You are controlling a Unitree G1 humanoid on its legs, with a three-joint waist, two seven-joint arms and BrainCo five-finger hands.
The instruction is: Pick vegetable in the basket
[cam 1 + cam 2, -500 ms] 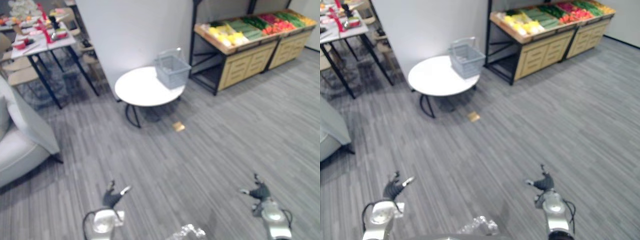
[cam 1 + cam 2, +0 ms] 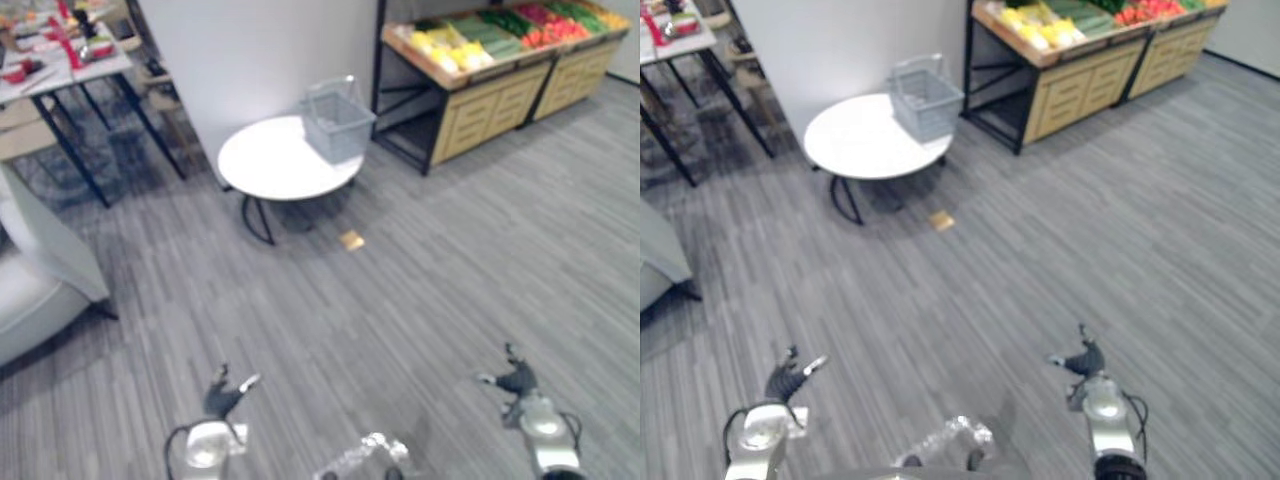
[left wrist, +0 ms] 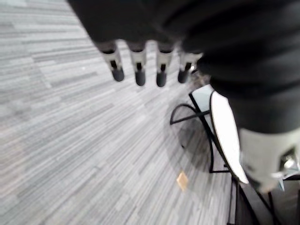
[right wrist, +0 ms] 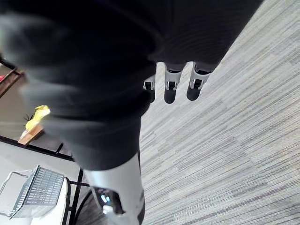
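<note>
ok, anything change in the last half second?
Only the camera shifted: the whole scene sits a little higher in the head views. Nothing was taken hold of or let go. The basket is still on the round table beside the vegetable stand, and the left hand and right hand stay low over the floor, open and empty.

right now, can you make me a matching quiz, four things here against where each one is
Things: 1 basket; 2 tan scrap; 3 vegetables; 4 left hand.
Places: a on the wooden stand; b on the round table; c on the floor by the table; d low over the floor, open, empty.
Pairs: 1-b; 2-c; 3-a; 4-d.
</note>
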